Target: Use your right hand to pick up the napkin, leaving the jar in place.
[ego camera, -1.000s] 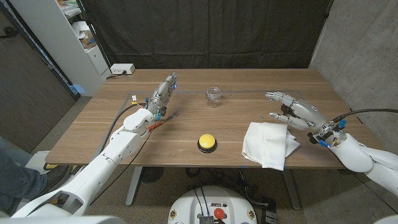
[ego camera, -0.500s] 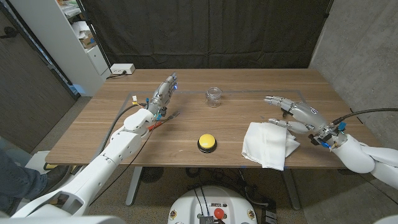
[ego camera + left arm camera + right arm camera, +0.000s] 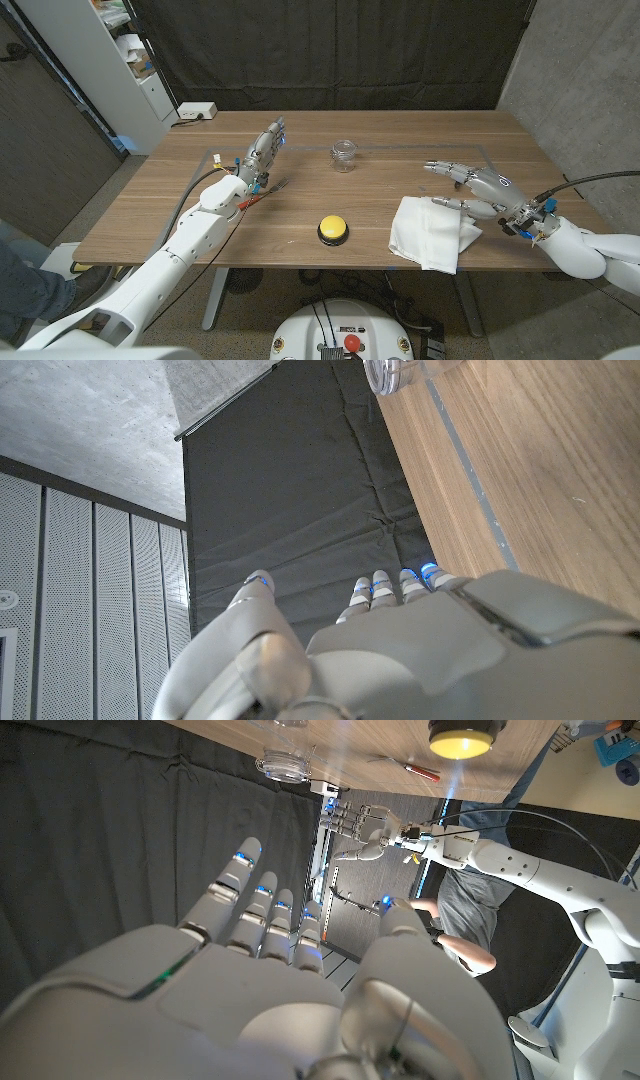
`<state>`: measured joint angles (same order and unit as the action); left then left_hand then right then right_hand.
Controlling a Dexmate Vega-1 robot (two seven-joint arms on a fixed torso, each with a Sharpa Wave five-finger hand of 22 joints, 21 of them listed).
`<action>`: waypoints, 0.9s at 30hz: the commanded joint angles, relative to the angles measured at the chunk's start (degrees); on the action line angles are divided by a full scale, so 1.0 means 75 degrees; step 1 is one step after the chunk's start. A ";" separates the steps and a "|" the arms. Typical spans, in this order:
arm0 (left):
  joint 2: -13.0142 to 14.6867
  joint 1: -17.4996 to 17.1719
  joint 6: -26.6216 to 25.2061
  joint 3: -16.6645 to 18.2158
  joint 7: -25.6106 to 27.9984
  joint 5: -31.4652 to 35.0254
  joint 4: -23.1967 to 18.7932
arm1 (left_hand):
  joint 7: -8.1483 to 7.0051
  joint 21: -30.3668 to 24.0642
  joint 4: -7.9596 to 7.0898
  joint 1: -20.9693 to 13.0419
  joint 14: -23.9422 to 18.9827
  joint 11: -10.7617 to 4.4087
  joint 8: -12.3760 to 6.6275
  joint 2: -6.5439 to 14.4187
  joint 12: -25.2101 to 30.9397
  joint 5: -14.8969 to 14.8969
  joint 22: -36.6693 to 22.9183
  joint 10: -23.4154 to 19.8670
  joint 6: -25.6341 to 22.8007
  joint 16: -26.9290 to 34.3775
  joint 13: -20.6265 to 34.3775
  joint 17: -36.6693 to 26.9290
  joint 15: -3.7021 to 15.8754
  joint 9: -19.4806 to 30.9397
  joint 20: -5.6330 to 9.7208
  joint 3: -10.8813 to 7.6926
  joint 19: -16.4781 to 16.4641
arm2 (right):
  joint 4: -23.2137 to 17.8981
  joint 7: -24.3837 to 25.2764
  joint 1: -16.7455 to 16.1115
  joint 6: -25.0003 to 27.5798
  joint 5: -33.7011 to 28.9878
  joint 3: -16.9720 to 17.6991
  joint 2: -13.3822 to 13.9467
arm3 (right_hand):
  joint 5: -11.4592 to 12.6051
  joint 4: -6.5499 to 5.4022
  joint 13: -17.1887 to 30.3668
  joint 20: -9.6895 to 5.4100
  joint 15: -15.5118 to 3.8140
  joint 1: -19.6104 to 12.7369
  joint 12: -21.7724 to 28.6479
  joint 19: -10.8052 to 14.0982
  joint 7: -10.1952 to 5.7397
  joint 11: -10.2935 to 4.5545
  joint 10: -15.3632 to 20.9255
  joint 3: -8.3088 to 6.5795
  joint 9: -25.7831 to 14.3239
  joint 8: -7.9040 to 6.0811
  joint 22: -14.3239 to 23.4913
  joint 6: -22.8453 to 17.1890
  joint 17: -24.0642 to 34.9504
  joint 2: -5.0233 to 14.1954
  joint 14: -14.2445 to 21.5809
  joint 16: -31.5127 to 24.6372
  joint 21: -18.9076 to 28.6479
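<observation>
Just beside napkin (image 3: 428,231), right hand (image 3: 472,187) hovers, fingers spread.

My right hand (image 3: 478,187) hovers beside the crumpled white cloth napkin (image 3: 432,229), with the yellow round button (image 3: 333,229) to its left and the small clear glass jar (image 3: 344,155) behind.

A lab or test room. Black curtains (image 3: 330,50) hang behind the wooden table (image 3: 300,200), beside a bare concrete wall (image 3: 580,80). A yellow push button (image 3: 333,229) sits on the table.
</observation>
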<state>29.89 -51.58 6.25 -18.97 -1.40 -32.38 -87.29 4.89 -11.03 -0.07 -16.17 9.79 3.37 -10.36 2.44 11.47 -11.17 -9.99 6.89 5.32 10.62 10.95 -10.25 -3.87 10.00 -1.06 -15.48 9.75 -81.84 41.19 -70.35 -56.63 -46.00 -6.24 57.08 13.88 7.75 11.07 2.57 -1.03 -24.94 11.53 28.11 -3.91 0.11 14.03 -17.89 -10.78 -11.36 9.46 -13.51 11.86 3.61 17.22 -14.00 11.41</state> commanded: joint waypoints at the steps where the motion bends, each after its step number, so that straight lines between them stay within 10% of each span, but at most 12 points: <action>1: -0.0002 0.0034 -0.0033 -0.0029 -0.0003 0.0003 -0.0006 | -0.0010 -0.0027 0.0050 -0.0001 0.0084 -0.0044 -0.0052 0.0088 0.0067 0.0018 -0.0042 0.0021 -0.0044 0.0030 -0.0002 -0.0015 -0.0007 0.0022 -0.0036 -0.0032 0.0447 | -0.0056 0.0380 -0.0027 0.0397 0.0026 -0.0445 0.0637 | 0.0073 0.0042 0.0017 -0.0009 -0.0001 -0.0046 0.0039 0.0098 -0.0044 0.0022 0.0046 -0.0041 -0.0046 -0.0030 0.0025 -0.0026 0.0006 0.0001 0.0039 -0.0018 0.0028; 27: -0.0076 0.0304 -0.0046 -0.0074 -0.0225 -0.0007 0.0337 | -0.0004 -0.0029 0.0074 0.0011 0.0101 -0.0032 -0.0049 0.0103 0.0058 0.0020 -0.0044 0.0039 -0.0050 0.0017 -0.0001 -0.0016 -0.0019 0.0023 -0.0045 -0.0020 0.0460 | -0.0138 0.1470 0.0250 0.1578 -0.0619 -0.1679 0.1508 | 0.0101 0.0147 0.0026 -0.0033 -0.0072 -0.0225 0.0012 0.0140 -0.0144 0.0028 0.0034 -0.0112 -0.0049 -0.0018 0.0024 -0.0003 -0.0023 -0.0071 -0.0071 0.0094 -0.0009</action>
<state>29.70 -50.28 5.50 -19.40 -2.04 -32.34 -86.31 4.90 -11.03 0.22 -15.86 9.80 3.37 -10.36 2.75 11.47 -11.17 -9.99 6.90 5.32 10.61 10.95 -10.25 -3.87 10.00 -1.16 -15.66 9.86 -81.83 49.92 -69.22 -48.95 -49.71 -14.97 65.45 14.42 8.39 11.06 2.25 -1.25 -25.93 11.53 28.62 -4.52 0.12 14.02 -18.53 -11.08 -11.36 9.46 -13.50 11.72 3.24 16.99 -13.74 11.41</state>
